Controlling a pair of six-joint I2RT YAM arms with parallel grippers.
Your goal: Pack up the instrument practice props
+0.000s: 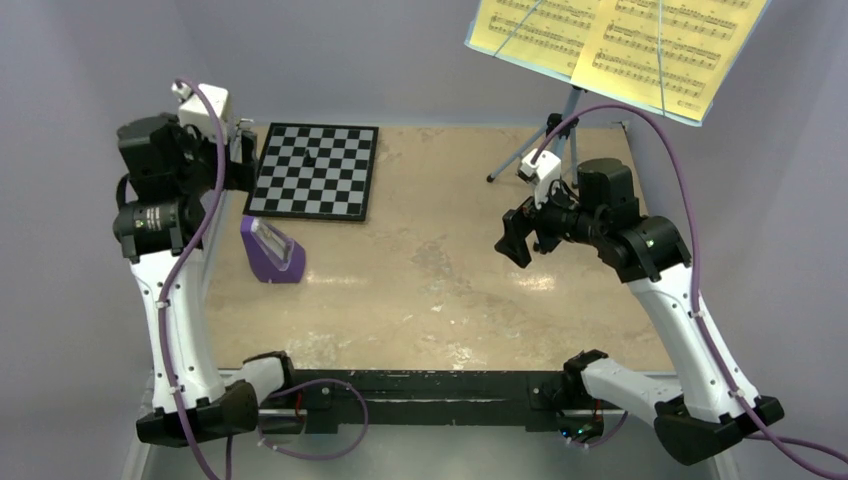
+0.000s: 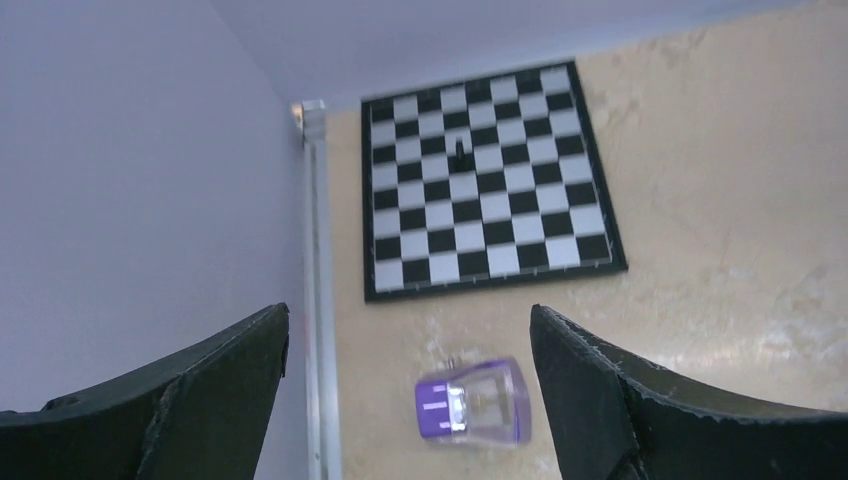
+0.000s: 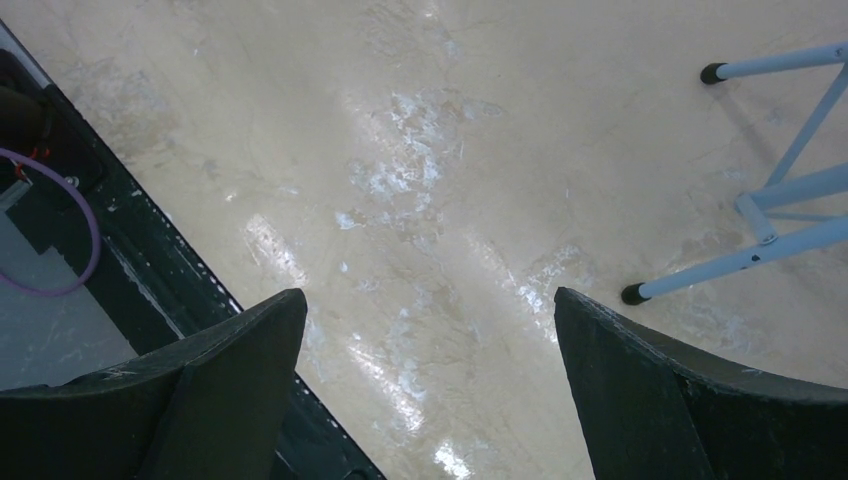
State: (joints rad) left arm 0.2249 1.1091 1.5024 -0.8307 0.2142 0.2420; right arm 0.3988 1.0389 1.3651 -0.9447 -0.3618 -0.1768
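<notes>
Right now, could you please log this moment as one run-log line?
left jaws open, empty, above metronome | right jaws open, empty | metronome on table beside checkerboard | sheet music on stand

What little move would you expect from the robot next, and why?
Probably lower the left pincer onto the purple metronome: its jaws stand open, the metronome sits on the table below, between them, and nothing is held yet.

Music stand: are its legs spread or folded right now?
Spread. On the music stand, blue legs splay out to separate black feet resting on the table.
</notes>
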